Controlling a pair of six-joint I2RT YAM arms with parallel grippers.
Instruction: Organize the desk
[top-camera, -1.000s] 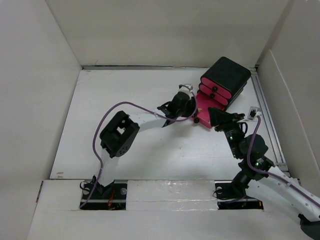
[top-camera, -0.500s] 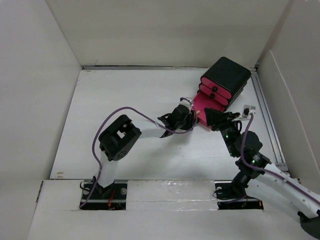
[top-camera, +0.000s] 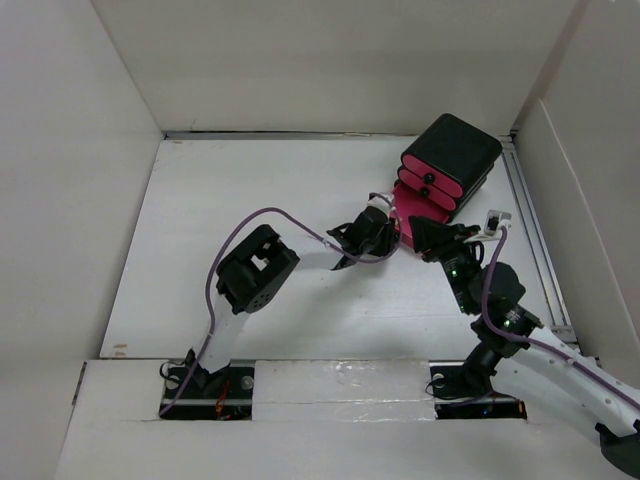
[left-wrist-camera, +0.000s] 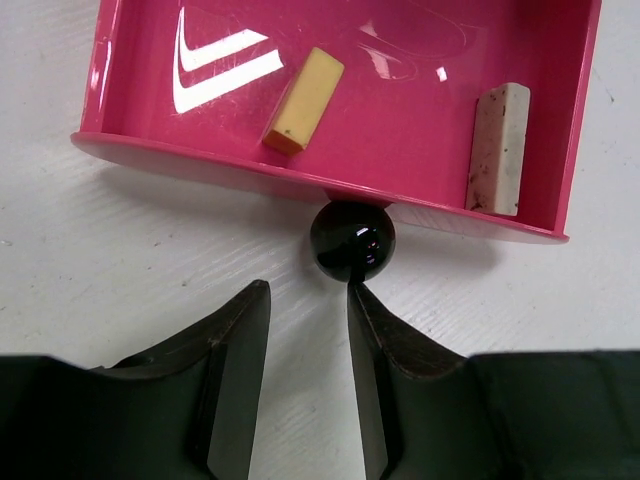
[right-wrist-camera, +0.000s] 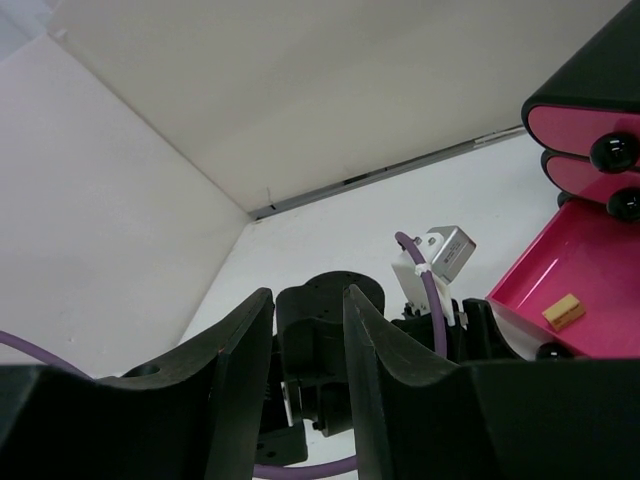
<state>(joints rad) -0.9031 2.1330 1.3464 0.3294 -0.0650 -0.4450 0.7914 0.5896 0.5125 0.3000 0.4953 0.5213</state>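
The white desk (top-camera: 250, 190) carries a black box (top-camera: 455, 150) with pink drawers at the back right. Its bottom drawer (top-camera: 407, 208) is pulled open. In the left wrist view the drawer (left-wrist-camera: 400, 130) holds a yellow block (left-wrist-camera: 303, 100) and a speckled white eraser (left-wrist-camera: 498, 148). My left gripper (top-camera: 378, 238) (left-wrist-camera: 308, 295) is open just in front of the drawer's black knob (left-wrist-camera: 352, 240), and its right fingertip touches the knob. My right gripper (top-camera: 425, 232) (right-wrist-camera: 305, 300) is open and empty beside the drawer, facing the left arm's wrist.
Upright white wall panels (top-camera: 330, 70) close in the desk at the back and both sides. A metal rail (top-camera: 528, 230) runs along the right edge. The two upper drawers (right-wrist-camera: 590, 125) are shut. The left arm's purple cable (top-camera: 260, 215) arcs over the middle.
My left gripper has moved from beside the drawer toward the near side, to just in front of its knob, and the left elbow has shifted right. The right gripper has barely moved.
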